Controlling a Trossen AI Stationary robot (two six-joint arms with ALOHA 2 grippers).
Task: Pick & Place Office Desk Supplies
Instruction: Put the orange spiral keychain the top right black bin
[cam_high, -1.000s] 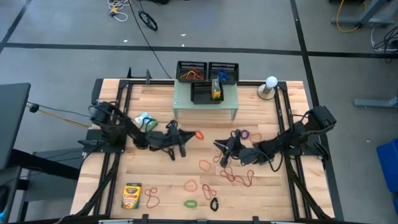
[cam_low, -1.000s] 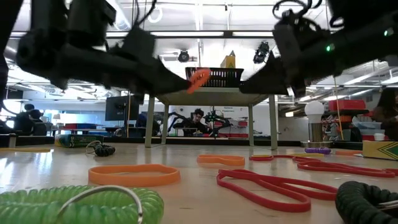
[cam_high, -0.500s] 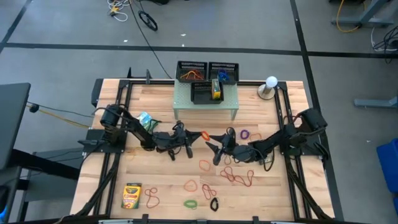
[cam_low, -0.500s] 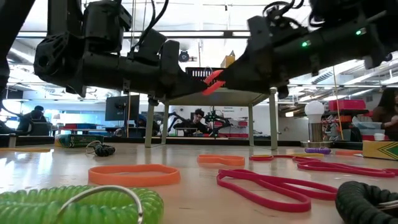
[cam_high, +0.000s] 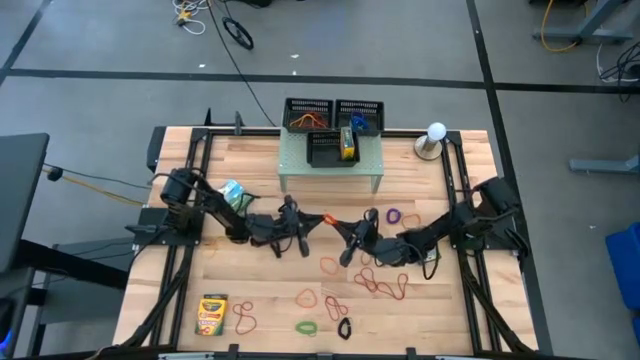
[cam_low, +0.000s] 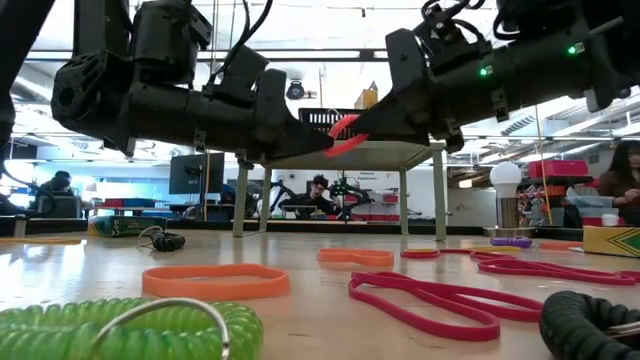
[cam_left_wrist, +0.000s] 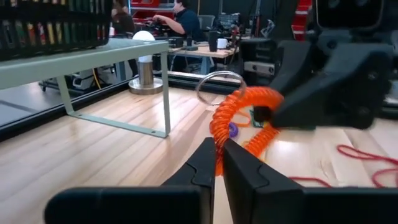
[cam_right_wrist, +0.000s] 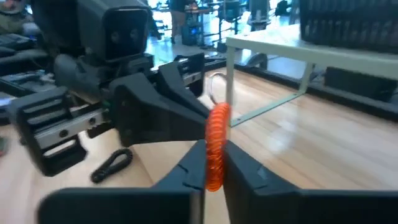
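Note:
An orange coiled loop (cam_high: 328, 219) with a metal ring hangs in the air between my two grippers, in front of the pale green riser (cam_high: 330, 168). My left gripper (cam_high: 308, 222) is shut on it from the table's left, and my right gripper (cam_high: 344, 232) is shut on it from the right. In the low view the coil (cam_low: 345, 130) shows tilted between both arms. Rubber bands (cam_high: 380, 285) lie flat on the wood near the front. One crayon box (cam_high: 212, 315) lies at the near left, and another (cam_high: 347, 143) stands in a mesh tray. My left gripper pinches one side of the orange coil (cam_left_wrist: 217, 138) between its two fingers, coming in level from the table's left. The coil is lifted clear and rises past the fingertips. My right gripper pinches the opposite side of the coil (cam_right_wrist: 217, 144) between its two fingers, level from the table's right. The coil stands upright in the hold, clear of the table.
Black mesh trays (cam_high: 308, 113) sit on and behind the riser. A white globe lamp (cam_high: 435, 135) stands at the far right. A green coil (cam_high: 307, 327) and a black coil (cam_high: 344, 328) lie near the front edge, and a purple band (cam_high: 392, 215) lies by my right arm.
My left gripper has carried the orange coil a little toward the table's right. My right gripper has moved toward the table's left until it meets the coil. The coil stays off the table and now sits more tilted between the two grippers.

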